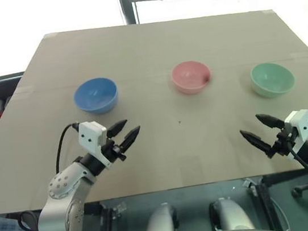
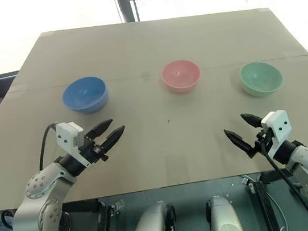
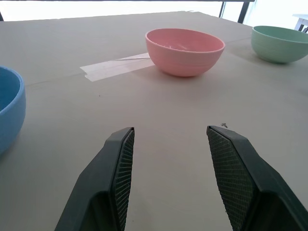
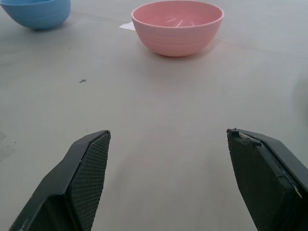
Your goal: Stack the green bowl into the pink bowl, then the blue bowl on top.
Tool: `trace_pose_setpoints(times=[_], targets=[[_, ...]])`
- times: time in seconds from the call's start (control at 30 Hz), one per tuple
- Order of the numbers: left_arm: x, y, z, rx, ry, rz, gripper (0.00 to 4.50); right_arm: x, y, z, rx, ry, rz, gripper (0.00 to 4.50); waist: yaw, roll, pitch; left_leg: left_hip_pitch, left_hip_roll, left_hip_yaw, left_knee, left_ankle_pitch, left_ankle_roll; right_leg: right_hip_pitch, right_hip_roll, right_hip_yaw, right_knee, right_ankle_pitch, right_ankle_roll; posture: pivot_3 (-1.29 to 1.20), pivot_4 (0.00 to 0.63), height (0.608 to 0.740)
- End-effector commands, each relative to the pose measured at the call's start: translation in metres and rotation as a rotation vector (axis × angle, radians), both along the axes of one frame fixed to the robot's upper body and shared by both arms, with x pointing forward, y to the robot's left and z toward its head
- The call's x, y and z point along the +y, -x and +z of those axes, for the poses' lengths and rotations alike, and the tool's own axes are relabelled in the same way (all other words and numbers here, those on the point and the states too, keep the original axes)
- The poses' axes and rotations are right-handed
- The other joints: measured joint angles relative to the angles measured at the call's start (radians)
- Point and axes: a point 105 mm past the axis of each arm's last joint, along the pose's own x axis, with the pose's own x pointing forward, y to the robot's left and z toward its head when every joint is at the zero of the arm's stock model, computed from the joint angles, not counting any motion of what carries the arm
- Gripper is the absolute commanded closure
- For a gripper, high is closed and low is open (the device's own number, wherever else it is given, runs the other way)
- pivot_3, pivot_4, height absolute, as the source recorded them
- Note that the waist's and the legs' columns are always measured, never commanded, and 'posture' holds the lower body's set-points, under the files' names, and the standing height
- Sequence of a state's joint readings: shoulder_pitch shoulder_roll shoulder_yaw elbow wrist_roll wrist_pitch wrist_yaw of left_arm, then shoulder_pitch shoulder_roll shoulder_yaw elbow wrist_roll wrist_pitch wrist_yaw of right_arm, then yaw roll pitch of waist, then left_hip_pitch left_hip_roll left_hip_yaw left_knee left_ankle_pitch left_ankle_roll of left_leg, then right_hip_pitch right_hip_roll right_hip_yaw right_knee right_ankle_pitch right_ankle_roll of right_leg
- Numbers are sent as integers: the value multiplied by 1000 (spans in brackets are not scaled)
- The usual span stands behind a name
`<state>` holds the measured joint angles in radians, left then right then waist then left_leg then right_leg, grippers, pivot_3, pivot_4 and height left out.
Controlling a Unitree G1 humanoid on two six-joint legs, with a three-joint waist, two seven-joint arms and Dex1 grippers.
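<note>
two robot grippers hover low over the near part of a table, one on each side. the left gripper [image 1: 129,131] has its two black fingers spread apart and grasps nothing; it points forward and inward toward the table's middle. the right gripper [image 1: 261,126] mirrors it on the other side, its two black fingers likewise spread wide and empty, also pointing inward. each gripper carries one small white box on its wrist. seen from the left wrist, two ridged finger pads [image 3: 122,166] frame bare table surface.

beyond the grippers, three bowls of the same size stand upright in one row across the middle of the table [image 1: 151,52], well apart from one another. there is one of each colour. the blue bowl [image 1: 95,95] is on the left, just beyond the left gripper. the pink bowl [image 1: 191,76] is in the centre. the green bowl [image 1: 272,78] is on the right, just beyond the right gripper. all three are empty and none is stacked.

the table top is plain tan-grey. one strip of pale tape [image 3: 115,69] lies flat on it beside the pink bowl.
</note>
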<state>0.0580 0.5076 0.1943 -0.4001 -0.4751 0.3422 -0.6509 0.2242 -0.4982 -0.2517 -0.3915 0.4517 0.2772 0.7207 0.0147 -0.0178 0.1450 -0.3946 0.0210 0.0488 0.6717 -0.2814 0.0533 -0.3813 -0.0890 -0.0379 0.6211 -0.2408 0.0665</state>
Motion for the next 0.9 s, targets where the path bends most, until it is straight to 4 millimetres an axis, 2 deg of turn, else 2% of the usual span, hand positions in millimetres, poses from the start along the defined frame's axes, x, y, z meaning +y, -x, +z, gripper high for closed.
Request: trace_pose_setpoints(times=[0.03,0.23,0.63,0.9], targets=[[-4,4,16,-59,-1,-23,1970,-1,-1,11,-49,15,19,417,0,0,0,0,0,0,0,0,0,0,0,0,0,0,0,0,150,740],[-4,6,22,-64,9,-30,1970,-4,-9,18,-60,-19,-7,417,0,0,0,0,0,0,0,0,0,0,0,0,0,0,1,0,150,740],[-13,6,28,-72,26,-50,1970,-2,-11,17,-58,-11,6,417,0,0,0,0,0,0,0,0,0,0,1,0,0,1,1,0,150,740],[-15,9,29,-60,49,-80,1970,-5,-17,15,-24,58,-15,417,0,0,0,0,0,0,0,0,0,0,1,0,0,1,1,0,150,740]])
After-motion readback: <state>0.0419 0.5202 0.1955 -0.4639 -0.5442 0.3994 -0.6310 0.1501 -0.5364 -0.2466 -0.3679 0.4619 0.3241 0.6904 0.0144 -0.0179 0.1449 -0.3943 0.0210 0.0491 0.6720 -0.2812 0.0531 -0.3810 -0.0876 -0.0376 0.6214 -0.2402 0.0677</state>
